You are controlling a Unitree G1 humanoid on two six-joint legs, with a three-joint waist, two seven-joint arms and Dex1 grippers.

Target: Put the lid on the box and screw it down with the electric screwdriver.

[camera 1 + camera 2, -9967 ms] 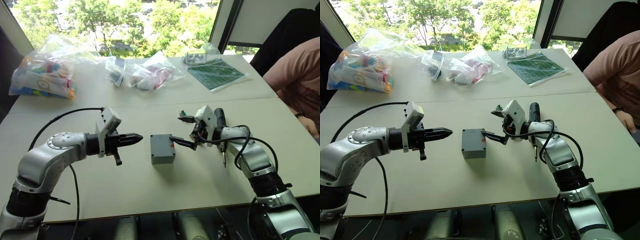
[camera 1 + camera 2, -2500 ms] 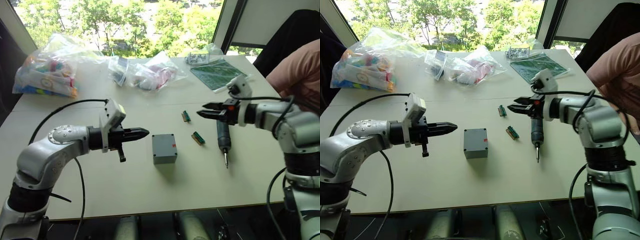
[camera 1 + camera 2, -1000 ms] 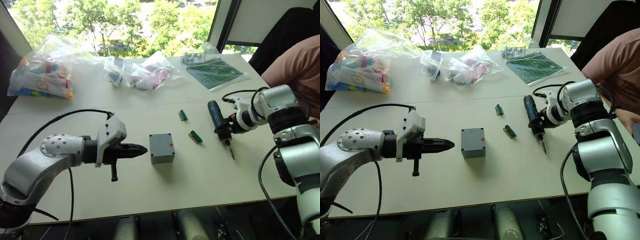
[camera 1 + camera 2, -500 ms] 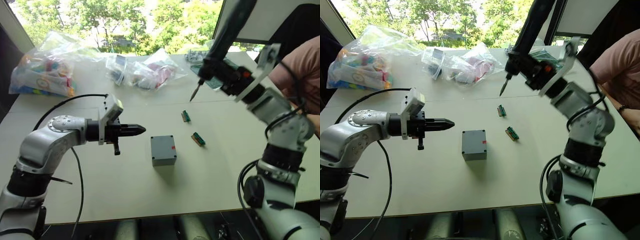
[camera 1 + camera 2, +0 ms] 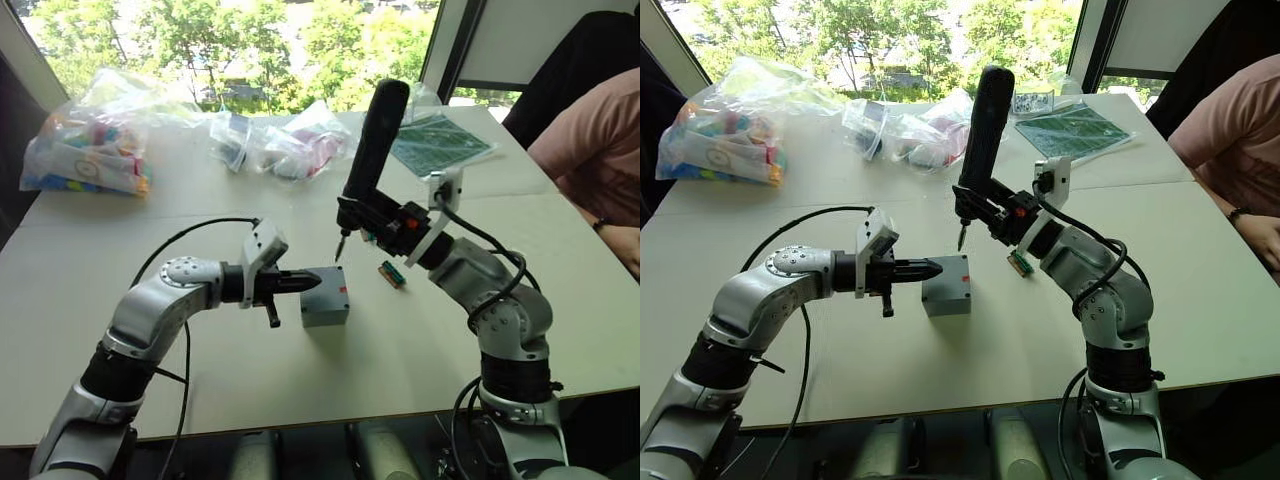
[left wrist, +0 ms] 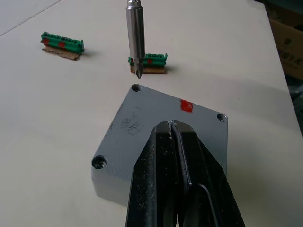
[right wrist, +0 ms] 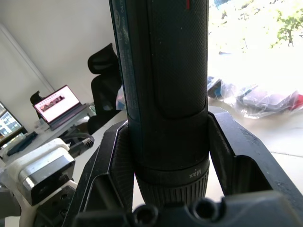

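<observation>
Midway across the pale table (image 5: 300, 370), the grey box (image 5: 326, 296) sits with the lid (image 6: 161, 124) already on top, a small red mark near one edge and screw holes visible at the corners. At the box's left side the left gripper (image 5: 312, 283) is level with the lid, its two black fingers (image 6: 161, 189) pressed together with nothing between them, their tips resting over the lid's surface in the left wrist view.

Above the box's far corner the right gripper (image 5: 352, 214) holds the electric screwdriver (image 5: 368, 150) nearly upright, fingers (image 7: 109, 165) clamped around the lower part of its black barrel. Its thin metal bit (image 6: 135, 35) points down and hangs just above the lid's far corner, close to one screw hole but not in it.

Beyond the box lie two small green terminal blocks: one (image 6: 148, 62) just behind the bit, the other (image 6: 62, 44) farther off. One of them (image 5: 393, 274) appears in the head views between the box and the right forearm.

At the table's far edge are clear plastic bags (image 5: 290, 140) of small parts, a larger bag of colourful items (image 5: 85, 145) to the left and a green circuit board (image 5: 437, 143) in a clear wrapper to the right. A person in a pink sleeve (image 5: 590, 150) sits at the right side of the table.
</observation>
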